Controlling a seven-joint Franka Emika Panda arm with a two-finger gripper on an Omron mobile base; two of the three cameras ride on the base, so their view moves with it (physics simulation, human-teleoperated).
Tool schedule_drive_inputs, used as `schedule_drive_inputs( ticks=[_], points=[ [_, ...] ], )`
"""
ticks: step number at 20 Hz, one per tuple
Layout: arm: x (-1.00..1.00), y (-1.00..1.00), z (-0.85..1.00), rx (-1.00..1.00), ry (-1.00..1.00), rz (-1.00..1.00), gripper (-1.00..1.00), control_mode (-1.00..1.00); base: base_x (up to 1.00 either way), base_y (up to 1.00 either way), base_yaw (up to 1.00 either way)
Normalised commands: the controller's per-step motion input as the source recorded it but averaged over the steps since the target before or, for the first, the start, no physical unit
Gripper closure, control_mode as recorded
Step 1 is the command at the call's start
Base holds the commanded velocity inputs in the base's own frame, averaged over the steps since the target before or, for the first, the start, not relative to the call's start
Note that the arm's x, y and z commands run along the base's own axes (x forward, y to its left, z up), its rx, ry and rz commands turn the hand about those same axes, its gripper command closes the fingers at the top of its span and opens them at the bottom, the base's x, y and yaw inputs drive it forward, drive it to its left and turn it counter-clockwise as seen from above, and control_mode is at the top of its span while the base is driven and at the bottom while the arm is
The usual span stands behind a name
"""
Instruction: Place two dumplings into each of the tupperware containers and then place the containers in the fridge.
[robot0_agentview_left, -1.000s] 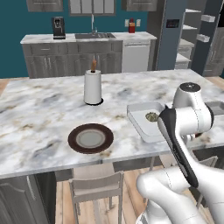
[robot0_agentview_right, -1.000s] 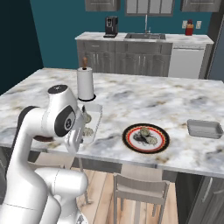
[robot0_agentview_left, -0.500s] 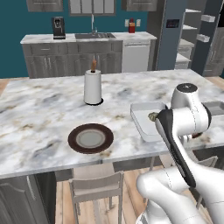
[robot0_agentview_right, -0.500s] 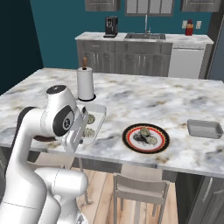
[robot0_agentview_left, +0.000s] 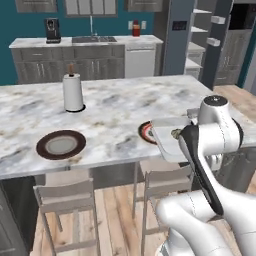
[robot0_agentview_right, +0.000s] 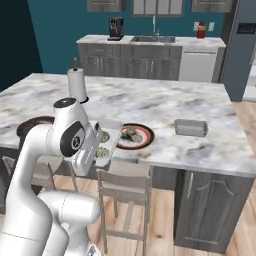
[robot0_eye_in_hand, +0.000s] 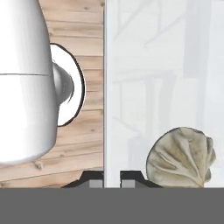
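Note:
My gripper (robot0_eye_in_hand: 111, 178) is shut on the rim of a pale translucent tupperware container (robot0_eye_in_hand: 162, 87), with wooden floor showing beside that rim. One wrinkled tan dumpling (robot0_eye_in_hand: 181, 157) lies in it close to the fingertips. In the right base view the held container (robot0_agentview_right: 111, 131) hangs tilted at the island's front edge with two dumplings (robot0_agentview_right: 105, 136) inside, my hand above its near end. A second container (robot0_agentview_right: 191, 127) rests on the counter to the right. The slate blue fridge (robot0_agentview_left: 175, 47) stands at the far right with white shelves showing.
A red-rimmed plate (robot0_agentview_right: 142, 137) with more dumplings sits just behind the held container. A dark round plate (robot0_agentview_left: 61, 144) and a paper towel roll (robot0_agentview_left: 73, 92) stand on the marble island (robot0_agentview_left: 115, 110). Two stools (robot0_agentview_left: 65, 197) are tucked under its front edge.
The whole scene has slid left in both base views, so the base has driven right along the island. The container stays in my shut gripper.

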Motion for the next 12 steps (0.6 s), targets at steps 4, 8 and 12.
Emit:
schedule_drive_inputs(
  ticks=[4, 8, 12],
  points=[
    [0.00, 0.00, 0.00, 0.00, 0.00, 0.00, 1.00, 1.00, 0.07, -1.00, -0.08],
    [0.00, 0.00, 0.00, 0.00, 0.00, 0.00, 1.00, 1.00, 0.23, -1.00, -0.10],
    [0.00, 0.00, 0.00, 0.00, 0.00, 0.00, 1.00, 1.00, 0.42, -1.00, -0.02]
  ],
)
